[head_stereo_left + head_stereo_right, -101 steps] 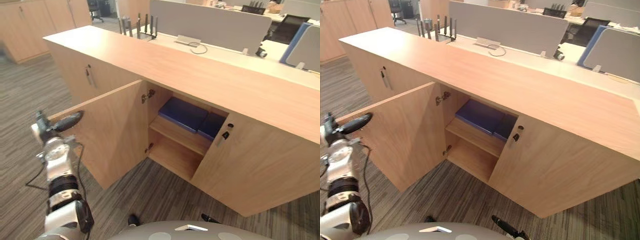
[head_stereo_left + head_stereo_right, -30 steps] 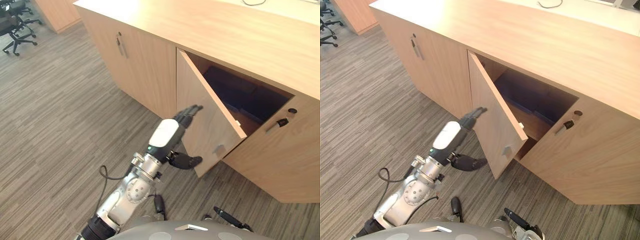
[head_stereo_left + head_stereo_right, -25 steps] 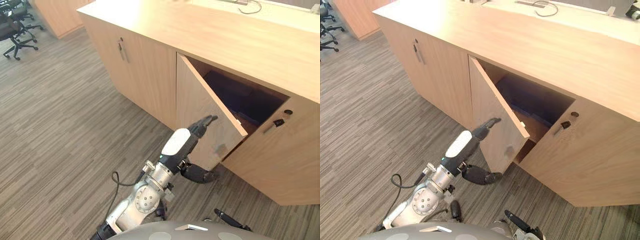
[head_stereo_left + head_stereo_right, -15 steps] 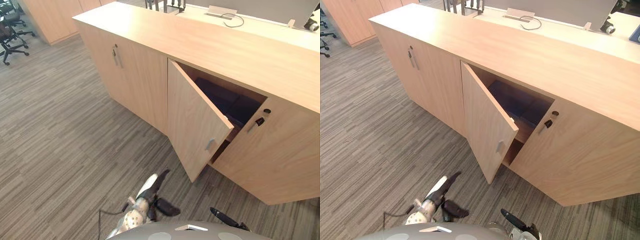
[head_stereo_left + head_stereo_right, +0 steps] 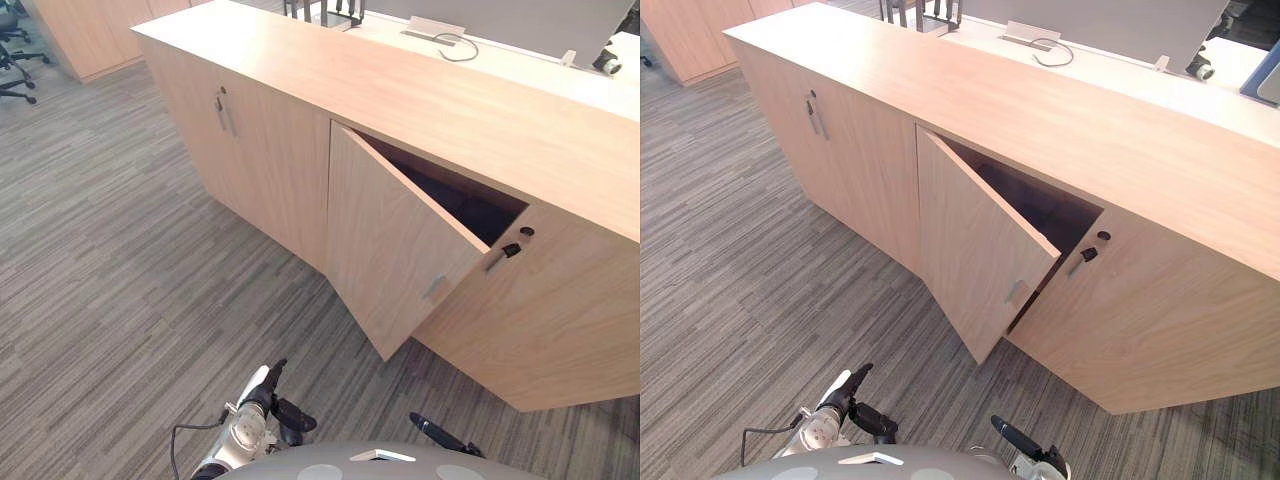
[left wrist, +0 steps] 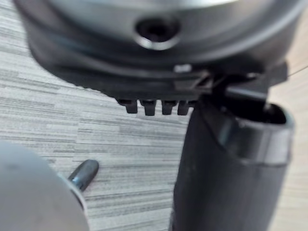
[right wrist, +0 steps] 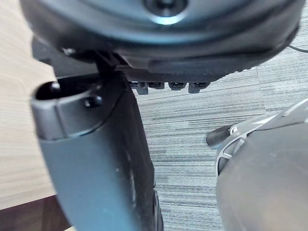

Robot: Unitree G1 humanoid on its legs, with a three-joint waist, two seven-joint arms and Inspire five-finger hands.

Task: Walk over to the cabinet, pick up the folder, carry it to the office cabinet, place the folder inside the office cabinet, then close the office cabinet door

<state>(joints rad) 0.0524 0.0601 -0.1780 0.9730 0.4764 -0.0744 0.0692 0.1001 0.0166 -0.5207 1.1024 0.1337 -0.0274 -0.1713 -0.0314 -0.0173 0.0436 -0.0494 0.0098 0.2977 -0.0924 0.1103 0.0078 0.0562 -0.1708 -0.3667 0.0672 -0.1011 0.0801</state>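
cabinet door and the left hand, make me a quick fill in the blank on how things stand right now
1. The office cabinet door stands partly ___.
2. Its handle sits near the door's edge on the robot's ___ side.
3. The left hand, low above the carpet, holds ___.
4. The neighbouring door with the lock is fully ___.

Missing words: open; right; nothing; shut

- No readable text, labels, brands, numbers or signs in any view.
- office cabinet (image 5: pixel 430 95) and its door (image 5: pixel 385 245): plain wood faces, nothing legible.
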